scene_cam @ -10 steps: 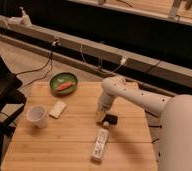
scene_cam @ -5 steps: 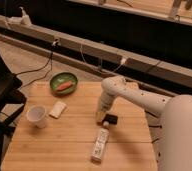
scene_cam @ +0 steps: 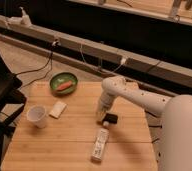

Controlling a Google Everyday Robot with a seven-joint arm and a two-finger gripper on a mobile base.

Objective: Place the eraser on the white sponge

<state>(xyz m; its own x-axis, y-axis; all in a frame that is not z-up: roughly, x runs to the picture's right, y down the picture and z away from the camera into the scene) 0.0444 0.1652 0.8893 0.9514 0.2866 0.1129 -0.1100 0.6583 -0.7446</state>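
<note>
The eraser (scene_cam: pixel 110 119) is a small flat black block on the wooden table (scene_cam: pixel 74 145), right of centre. My gripper (scene_cam: pixel 102 117) hangs down from the white arm and sits right at the eraser's left side, close to the tabletop. The white sponge (scene_cam: pixel 58 109) is a pale cream pad lying flat on the table's left part, well left of the gripper and just right of the paper cup.
A white paper cup (scene_cam: pixel 37 116) stands at the left. A green bowl (scene_cam: pixel 63 83) with an orange item sits at the back. A clear bottle with a white label (scene_cam: pixel 100 145) lies near the front. A black chair (scene_cam: pixel 1 95) is left of the table.
</note>
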